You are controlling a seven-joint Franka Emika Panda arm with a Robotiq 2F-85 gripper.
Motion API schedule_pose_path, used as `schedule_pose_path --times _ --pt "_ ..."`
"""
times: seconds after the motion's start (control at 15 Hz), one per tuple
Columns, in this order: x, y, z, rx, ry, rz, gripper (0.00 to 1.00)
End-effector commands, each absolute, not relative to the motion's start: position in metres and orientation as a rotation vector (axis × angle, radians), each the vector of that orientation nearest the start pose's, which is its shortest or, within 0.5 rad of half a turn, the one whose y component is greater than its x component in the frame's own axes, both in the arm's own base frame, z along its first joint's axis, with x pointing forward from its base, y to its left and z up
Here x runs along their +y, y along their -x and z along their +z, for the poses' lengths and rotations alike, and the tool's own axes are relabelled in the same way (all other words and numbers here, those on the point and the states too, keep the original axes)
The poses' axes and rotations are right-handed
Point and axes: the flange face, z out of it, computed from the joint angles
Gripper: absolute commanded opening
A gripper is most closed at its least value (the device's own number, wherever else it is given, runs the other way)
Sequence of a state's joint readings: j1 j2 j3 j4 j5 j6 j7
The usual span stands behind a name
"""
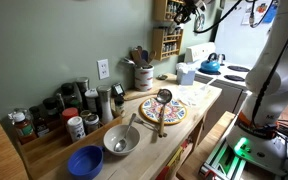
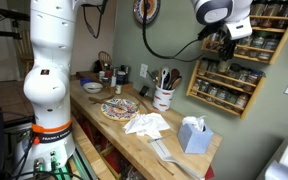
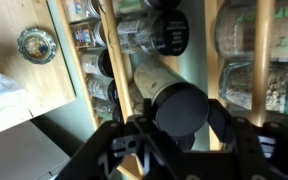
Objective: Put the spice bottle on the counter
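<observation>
My gripper (image 3: 181,120) straddles a dark-capped cylindrical spice bottle (image 3: 174,103) in a wooden wall rack (image 2: 227,72) at twelve o'clock; it appears to be clamped.

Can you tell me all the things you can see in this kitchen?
counter: one, pale wood, along the green wall
spice racks: two, wooden, on the wall
spice bottle: one, dark cap, at one rack
jars: many, dark lids, counter end by the wall
blue bowl: one, blue, counter
ceramic bowl: one, white, beside the blue bowl
plate: one, patterned, mid-counter
ladle: one, wooden-handled, across the plate
crock: one, white, holding utensils
cloth: one, white, crumpled
tissue box: one, blue
kettle: one, blue, stove
robot arm: one, white
tool: one, black, closed on the bottle's cap
</observation>
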State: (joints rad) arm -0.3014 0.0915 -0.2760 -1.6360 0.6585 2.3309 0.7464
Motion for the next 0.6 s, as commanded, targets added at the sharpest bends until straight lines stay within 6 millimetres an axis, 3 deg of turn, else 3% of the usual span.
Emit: schedule_pose_path --times 0.0,0.53 --pt "-0.329 -0.528 0.634 1.739 1.697 -0.635 0.32" --pt "-0.322 -0.506 0.634 1.748 1.839 -0.579 0.32"
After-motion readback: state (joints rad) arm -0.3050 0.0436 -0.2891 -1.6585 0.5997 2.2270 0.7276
